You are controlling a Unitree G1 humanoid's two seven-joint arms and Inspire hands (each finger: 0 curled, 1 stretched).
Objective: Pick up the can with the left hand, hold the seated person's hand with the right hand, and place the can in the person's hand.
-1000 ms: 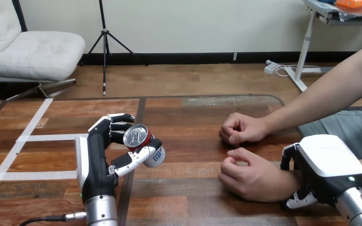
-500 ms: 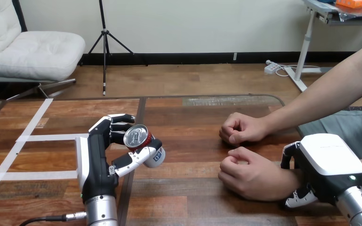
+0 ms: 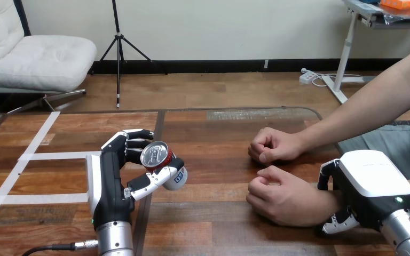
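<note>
The can (image 3: 159,159) is held tilted, wrapped by fingers and thumb of the left hand (image 3: 110,181). The person's nearer hand (image 3: 280,200) lies at three o'clock from it, fist closed, its wrist clasped by the right hand (image 3: 372,188).

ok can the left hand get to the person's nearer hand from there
Probably yes: the left hand, shut on the can, has only bare table between it and the person's nearer hand. That hand is curled shut, though.

One can (image 3: 157,158), two robot hands (image 3: 111,178) (image 3: 371,186), two person's hands (image 3: 273,145) (image 3: 283,201), one table (image 3: 213,216).
</note>
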